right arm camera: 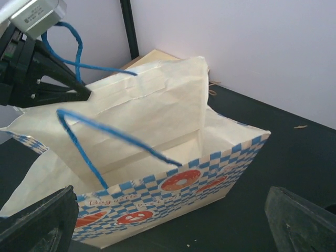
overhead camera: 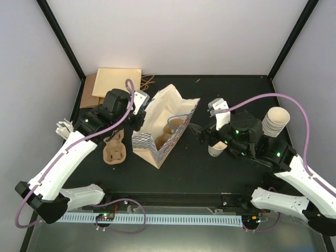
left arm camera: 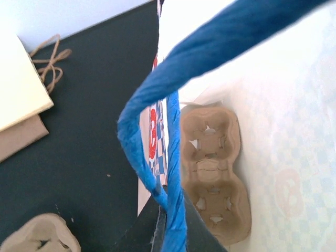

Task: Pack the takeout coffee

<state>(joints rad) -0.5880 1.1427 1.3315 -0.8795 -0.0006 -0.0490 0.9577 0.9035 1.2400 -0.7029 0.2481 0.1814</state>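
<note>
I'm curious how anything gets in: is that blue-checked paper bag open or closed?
Open. The bag has its mouth spread wide; a cardboard cup carrier shows inside.

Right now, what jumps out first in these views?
The open blue-checked bag at table centre, its blue cord handle pinched by the shut left gripper, with a cardboard cup carrier inside. The right gripper gapes open facing the bag; a lone paper cup sits by that arm, a cup stack at far right.
</note>
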